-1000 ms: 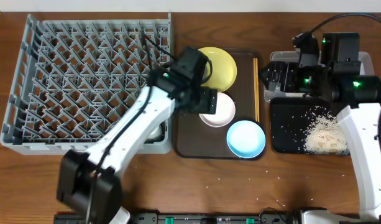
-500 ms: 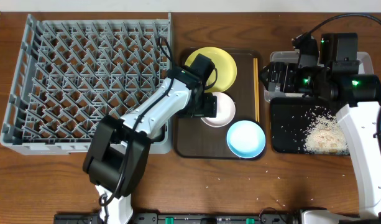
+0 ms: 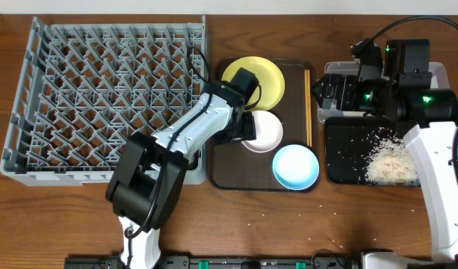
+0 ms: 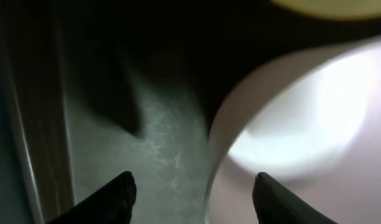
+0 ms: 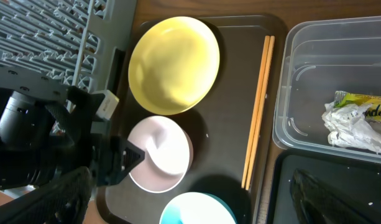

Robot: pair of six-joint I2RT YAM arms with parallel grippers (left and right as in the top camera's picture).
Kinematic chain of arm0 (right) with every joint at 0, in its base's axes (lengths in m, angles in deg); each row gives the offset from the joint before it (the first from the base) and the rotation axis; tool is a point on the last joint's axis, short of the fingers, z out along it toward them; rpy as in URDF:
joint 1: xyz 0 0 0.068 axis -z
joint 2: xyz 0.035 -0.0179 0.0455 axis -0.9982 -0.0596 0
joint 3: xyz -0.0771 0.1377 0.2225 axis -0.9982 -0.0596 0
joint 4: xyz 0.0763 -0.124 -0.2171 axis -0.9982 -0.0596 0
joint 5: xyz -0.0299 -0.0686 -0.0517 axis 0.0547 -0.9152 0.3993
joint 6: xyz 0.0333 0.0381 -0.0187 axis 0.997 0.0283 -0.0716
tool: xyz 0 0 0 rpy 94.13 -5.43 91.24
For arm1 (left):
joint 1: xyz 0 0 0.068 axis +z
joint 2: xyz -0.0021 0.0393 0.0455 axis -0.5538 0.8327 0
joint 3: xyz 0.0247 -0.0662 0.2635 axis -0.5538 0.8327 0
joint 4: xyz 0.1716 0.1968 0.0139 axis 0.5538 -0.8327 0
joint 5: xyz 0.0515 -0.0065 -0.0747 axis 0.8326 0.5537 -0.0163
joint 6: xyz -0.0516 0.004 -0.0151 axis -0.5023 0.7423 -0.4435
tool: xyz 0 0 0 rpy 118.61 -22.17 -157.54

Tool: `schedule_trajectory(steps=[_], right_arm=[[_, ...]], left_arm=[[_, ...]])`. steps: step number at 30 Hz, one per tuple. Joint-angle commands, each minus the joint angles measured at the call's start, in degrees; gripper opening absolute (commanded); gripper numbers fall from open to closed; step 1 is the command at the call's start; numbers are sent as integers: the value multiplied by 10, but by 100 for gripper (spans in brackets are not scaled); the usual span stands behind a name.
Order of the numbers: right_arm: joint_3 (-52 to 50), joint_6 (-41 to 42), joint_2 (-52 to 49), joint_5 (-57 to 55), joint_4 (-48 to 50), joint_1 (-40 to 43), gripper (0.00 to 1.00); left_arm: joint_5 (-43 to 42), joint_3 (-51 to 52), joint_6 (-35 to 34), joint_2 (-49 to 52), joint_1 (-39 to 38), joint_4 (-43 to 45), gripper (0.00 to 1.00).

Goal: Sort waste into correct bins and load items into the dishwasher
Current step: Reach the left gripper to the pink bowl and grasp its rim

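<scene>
Tray (image 3: pixel 227 169) — left gripper (image 4: pixel 193 182) astride white bowl (image 4: pixel 302 124) rim.

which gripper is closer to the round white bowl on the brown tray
Left. The left gripper sits at the round white bowl's rim, its fingers either side of it. The right gripper hangs above the clear plastic tub, far across the brown tray.

The left gripper (image 3: pixel 247 127) sits in a tight gap between the grey rack (image 3: pixel 101 90) and the white bowl (image 3: pixel 266 133). The yellow plate (image 3: pixel 267 78) and blue bowl (image 3: pixel 296 166) hem 2 more sides; bare brown tray (image 3: pixel 294 104) separates bowl from chopsticks (image 3: pixel 308 104).
</scene>
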Motion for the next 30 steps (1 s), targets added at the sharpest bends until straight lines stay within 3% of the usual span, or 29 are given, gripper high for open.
schedule_trajectory(steps=[1,10,16,19,20,24,30], right_arm=[[3,-2,-2,-2,0,-2,99],[3,-2,-2,-2,0,-2,99],[3,-2,-2,-10,-1,-1,99],[3,-2,-2,-10,-1,-1,99],[3,-2,-2,-10,-1,-1,99],[3,-2,-2,-10,-1,-1,99],[3,-2,-2,-10,-1,-1,99]], left_arm=[[21,-5,-57,3,2,23,60],[21,-2,-81,16,-2,38,47],[11,0,-81,33,-4,44,44],[8,0,-81,33,-5,47,34],[8,0,-81,33,-5,49,25],[8,0,-81,33,-5,51,8],[3,-1,-52,9,-5,47,7]])
